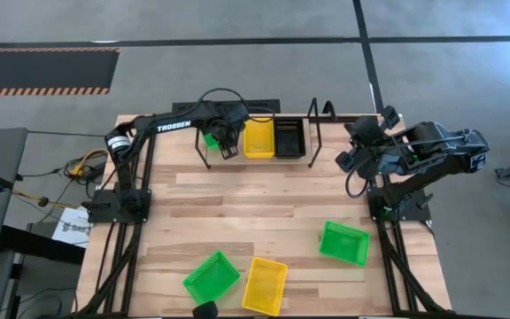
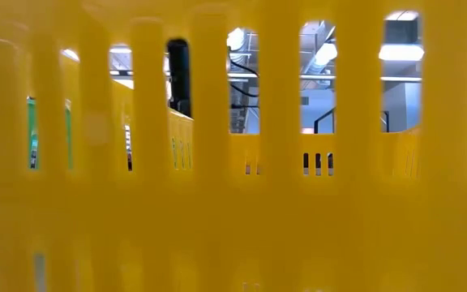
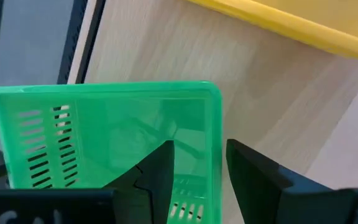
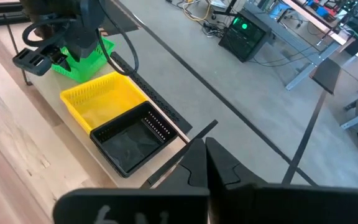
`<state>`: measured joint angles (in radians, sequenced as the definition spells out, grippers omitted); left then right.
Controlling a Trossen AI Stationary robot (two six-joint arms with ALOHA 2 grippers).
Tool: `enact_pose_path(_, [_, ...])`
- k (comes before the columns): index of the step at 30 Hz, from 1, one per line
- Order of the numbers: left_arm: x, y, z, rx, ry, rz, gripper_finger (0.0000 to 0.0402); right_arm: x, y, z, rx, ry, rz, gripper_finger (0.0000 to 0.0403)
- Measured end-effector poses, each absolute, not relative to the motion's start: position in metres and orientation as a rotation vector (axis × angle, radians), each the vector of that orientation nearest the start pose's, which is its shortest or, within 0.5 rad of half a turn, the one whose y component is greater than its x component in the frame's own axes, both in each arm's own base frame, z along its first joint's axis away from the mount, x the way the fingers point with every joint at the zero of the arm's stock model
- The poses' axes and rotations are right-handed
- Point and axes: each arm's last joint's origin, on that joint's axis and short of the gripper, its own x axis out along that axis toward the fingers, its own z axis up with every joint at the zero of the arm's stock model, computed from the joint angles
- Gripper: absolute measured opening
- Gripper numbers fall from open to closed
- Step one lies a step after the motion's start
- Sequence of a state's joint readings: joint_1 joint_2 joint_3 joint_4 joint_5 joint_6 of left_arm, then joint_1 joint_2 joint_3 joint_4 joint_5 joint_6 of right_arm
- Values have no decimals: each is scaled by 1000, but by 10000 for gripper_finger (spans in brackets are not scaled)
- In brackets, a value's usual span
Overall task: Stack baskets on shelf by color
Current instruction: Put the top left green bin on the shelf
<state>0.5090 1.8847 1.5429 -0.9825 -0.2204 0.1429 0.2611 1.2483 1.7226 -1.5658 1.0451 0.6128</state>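
A green basket (image 1: 209,139), a yellow basket (image 1: 258,139) and a black basket (image 1: 289,137) sit side by side on the black wire shelf (image 1: 319,124) at the table's far edge. My left gripper (image 1: 229,149) hangs over the green basket (image 3: 104,130), pointing steeply down and open (image 3: 201,180). One finger stands inside the basket and one outside its side wall. My right gripper (image 4: 205,162) is shut and empty, raised above the table's right side (image 1: 351,159). In the right wrist view the three baskets (image 4: 101,102) lie below it. My left gripper stands astride the green basket's side wall (image 3: 214,143), coming from above. A clear gap shows between the wall and the inner finger (image 3: 160,177). I cannot tell whether the outer finger (image 3: 253,183) touches the wall.
Loose on the near half of the table lie a green basket (image 1: 343,242), another green one (image 1: 211,276) and a yellow one (image 1: 265,285). That yellow basket's slotted wall (image 2: 233,203) fills the low view. The table's middle (image 1: 255,199) holds bare wood.
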Motion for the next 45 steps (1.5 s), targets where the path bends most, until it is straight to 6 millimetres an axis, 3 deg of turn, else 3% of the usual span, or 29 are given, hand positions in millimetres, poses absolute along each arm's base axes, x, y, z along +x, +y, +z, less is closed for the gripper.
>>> enact_pose_path(10, [323, 188, 233, -142, 1371, 453, 130, 166, 18, 446, -132, 621, -917, 1])
enact_pose_path(13, [320, 187, 232, -149, 1402, 447, 100, 166, 20, 446, -135, 620, -909, 1])
enact_pose_path(17, [319, 186, 227, -168, 1441, 454, 24, 165, 24, 446, -136, 615, -888, 1])
enact_pose_path(19, [320, 186, 227, -182, 1431, 464, 9, 165, 26, 446, -134, 610, -879, 1])
enact_pose_path(27, [330, 175, 231, -180, 1399, 428, 2, 164, 29, 446, -128, 603, -866, 1])
enact_pose_path(38, [346, 138, 236, -37, 1424, 245, 0, 164, 29, 446, -127, 601, -867, 1])
enact_pose_path(45, [345, 135, 236, -19, 1446, 235, 0, 164, 29, 446, -127, 601, -867, 1])
